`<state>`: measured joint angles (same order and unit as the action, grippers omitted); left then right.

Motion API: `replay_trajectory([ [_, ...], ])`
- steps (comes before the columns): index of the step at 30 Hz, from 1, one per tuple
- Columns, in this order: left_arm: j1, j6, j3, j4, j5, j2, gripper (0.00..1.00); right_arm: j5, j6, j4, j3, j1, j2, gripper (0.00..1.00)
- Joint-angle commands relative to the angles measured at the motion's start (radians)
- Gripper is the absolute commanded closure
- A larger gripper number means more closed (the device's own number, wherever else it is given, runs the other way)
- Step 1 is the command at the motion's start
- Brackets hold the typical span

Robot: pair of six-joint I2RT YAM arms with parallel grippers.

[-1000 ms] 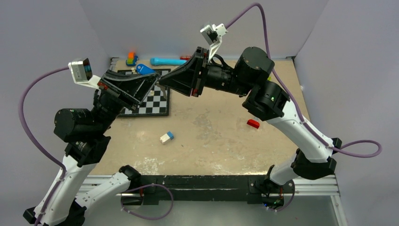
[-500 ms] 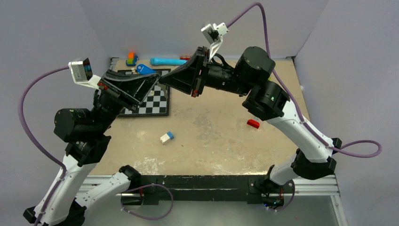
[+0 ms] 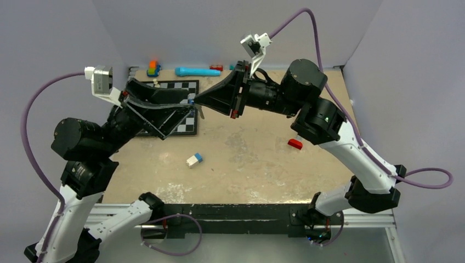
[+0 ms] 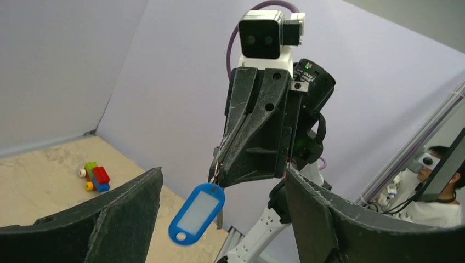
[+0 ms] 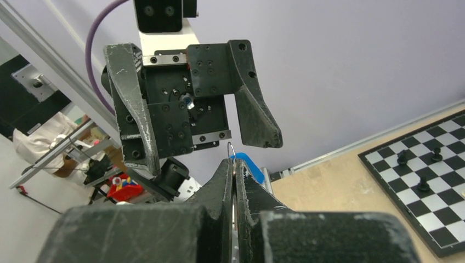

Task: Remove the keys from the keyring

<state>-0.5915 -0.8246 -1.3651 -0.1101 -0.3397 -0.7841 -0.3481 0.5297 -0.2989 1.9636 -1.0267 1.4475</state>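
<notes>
In the left wrist view the thin wire keyring (image 4: pixel 217 164) is pinched at the tip of my right gripper (image 4: pixel 220 171), which is shut on it. A blue plastic key tag (image 4: pixel 196 213) hangs from the ring, and a pale silver key (image 4: pixel 220 220) dangles behind it. My left gripper (image 4: pixel 223 172) is open, its two fingers (image 4: pixel 118 216) spread to either side of the hanging tag without touching it. From above, the right gripper (image 3: pixel 194 100) meets the open left gripper (image 3: pixel 186 105) over the chessboard, high above the table. In the right wrist view the keyring (image 5: pixel 230 147) pokes out of the shut right gripper (image 5: pixel 233 163).
A chessboard (image 3: pixel 183 126) with small pieces lies under the grippers. A white-and-blue block (image 3: pixel 194 159) and a red piece (image 3: pixel 295 143) lie on the table. A blue cylinder (image 3: pixel 196 71) and stacked toy bricks (image 3: pixel 153 68) sit by the back wall.
My left gripper has opened and let go; the blue tag and key now hang from the right gripper alone. The right arm has shifted slightly right and the left arm has pulled back.
</notes>
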Motion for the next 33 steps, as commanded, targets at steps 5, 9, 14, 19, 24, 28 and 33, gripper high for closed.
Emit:
replay_trajectory([
  [5,0.0,0.348,-0.273,-0.439,-0.068,-0.061,0.26,0.029,-0.085,-0.15,0.042,0.002,-0.075,1.0],
  [9,0.001,0.453,-0.422,-0.569,-0.161,-0.144,0.34,0.007,-0.142,-0.295,0.136,0.001,-0.039,1.0],
  [14,-0.001,0.48,-0.47,-0.61,-0.304,-0.213,0.44,0.021,-0.195,-0.429,0.208,0.001,-0.003,1.0],
  [19,0.0,0.522,-0.458,-0.619,-0.3,-0.228,0.45,0.033,-0.212,-0.475,0.219,0.001,0.012,1.0],
  [24,0.0,0.522,-0.453,-0.609,-0.328,-0.26,0.53,0.019,-0.212,-0.481,0.218,0.001,0.025,1.0],
  [28,0.0,0.535,-0.464,-0.624,-0.334,-0.281,0.68,0.02,-0.215,-0.488,0.223,-0.001,0.022,1.0],
  [33,0.0,0.574,-0.455,-0.669,-0.325,-0.28,0.76,0.019,-0.217,-0.497,0.231,-0.001,0.019,1.0],
])
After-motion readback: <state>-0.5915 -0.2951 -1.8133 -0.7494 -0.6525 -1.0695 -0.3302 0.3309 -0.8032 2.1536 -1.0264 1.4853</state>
